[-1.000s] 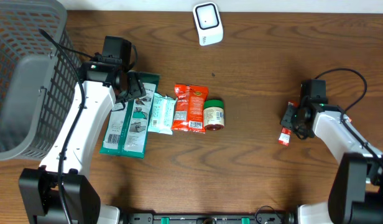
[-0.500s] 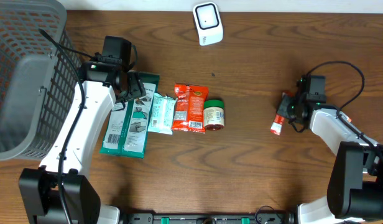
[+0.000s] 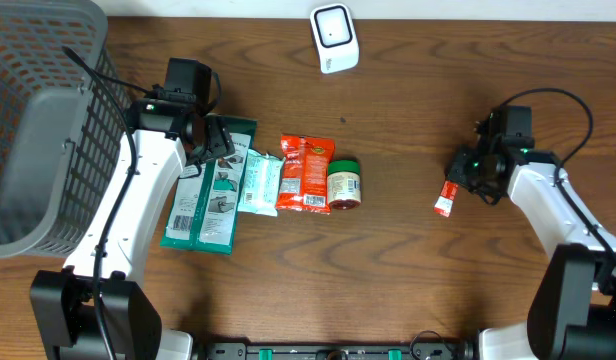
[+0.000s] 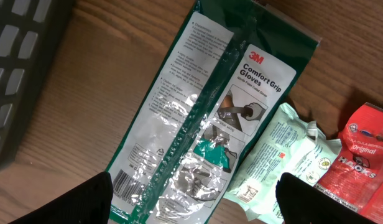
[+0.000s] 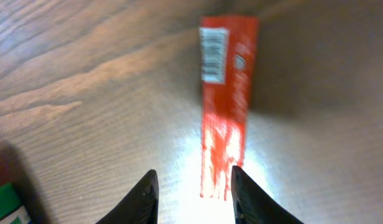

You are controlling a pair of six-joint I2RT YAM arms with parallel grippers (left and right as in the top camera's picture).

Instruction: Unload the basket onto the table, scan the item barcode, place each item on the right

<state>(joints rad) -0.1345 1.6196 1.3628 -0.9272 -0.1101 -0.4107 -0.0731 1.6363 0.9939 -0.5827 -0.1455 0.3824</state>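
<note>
From overhead, the scanner (image 3: 334, 38) sits at the far edge of the bench (image 3: 408, 290), near the middle. A grey basket (image 3: 28, 120) fills the far left corner. Four goods lie in a row left of centre, probably laid out flat to be taken one by one: a green gloves pack (image 3: 210, 190), a pale packet (image 3: 258, 182), a red snack bag (image 3: 305, 173) and a small jar (image 3: 343, 186). The red stick packet (image 3: 445, 197), which looks like the item in hand, lies alone on the right side, well apart from the row and nearer than the scanner. The right tool (image 3: 466, 178) is just beside its far right end. The left tool (image 3: 213, 142) hangs over the far end of the gloves pack.

In the left wrist view, the left tool's fingers stand wide apart at the lower corners, above the gloves pack. They hold nothing and seem to touch nothing.

In the right wrist view, the stick packet lies flat on the wood with its barcode (image 5: 213, 56) face up at the end away from the camera. Its other end lies between the fingertips (image 5: 148, 193). The right tool is partly open. Bare wood shows between one finger and the packet, so I judge it is not clamped. To be scanned, the packet would have to be gripped and its barcode turned toward the scanner.
</note>
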